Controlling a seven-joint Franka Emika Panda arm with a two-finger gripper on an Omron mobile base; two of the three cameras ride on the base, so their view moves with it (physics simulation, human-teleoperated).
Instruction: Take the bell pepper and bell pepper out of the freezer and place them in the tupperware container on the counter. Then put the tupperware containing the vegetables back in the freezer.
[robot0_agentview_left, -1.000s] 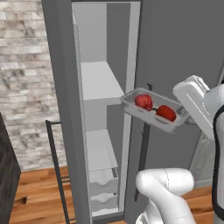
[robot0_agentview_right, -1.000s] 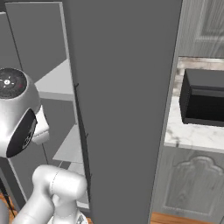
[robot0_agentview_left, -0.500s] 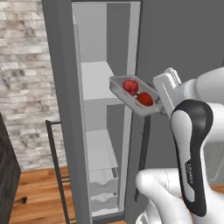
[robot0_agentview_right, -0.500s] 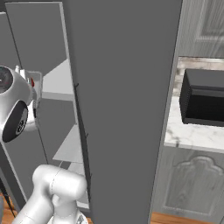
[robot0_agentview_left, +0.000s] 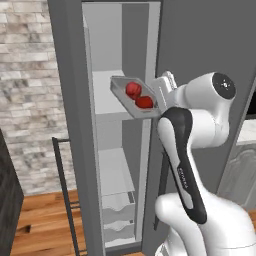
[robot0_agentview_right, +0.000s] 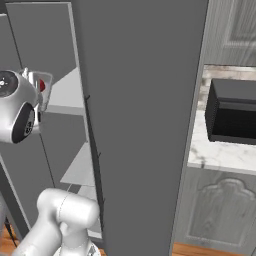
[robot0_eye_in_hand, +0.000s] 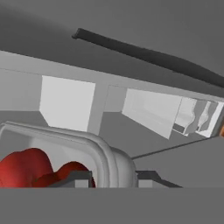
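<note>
Right now your gripper is clamped on the rim of the tupperware container, holding it up in the open freezer doorway, level with the upper shelf. You can see the tray tilted in the left base view, its far end reaching into the pale interior above that shelf, not resting on it as far as the pictures tell. Both bell peppers sit inside the tray: one bell pepper toward the far end, the other bell pepper just beside it toward the gripper, and the two look to be touching. From your hand view, the tray's rounded grey rim curves up between the fingertips with the red peppers low on the left. Beyond them you look down the freezer's inside to the lower drawers, with the long dark door handle crossing above. On the right base view, the marble counter carries the black microwave, well apart from the tray.
</note>
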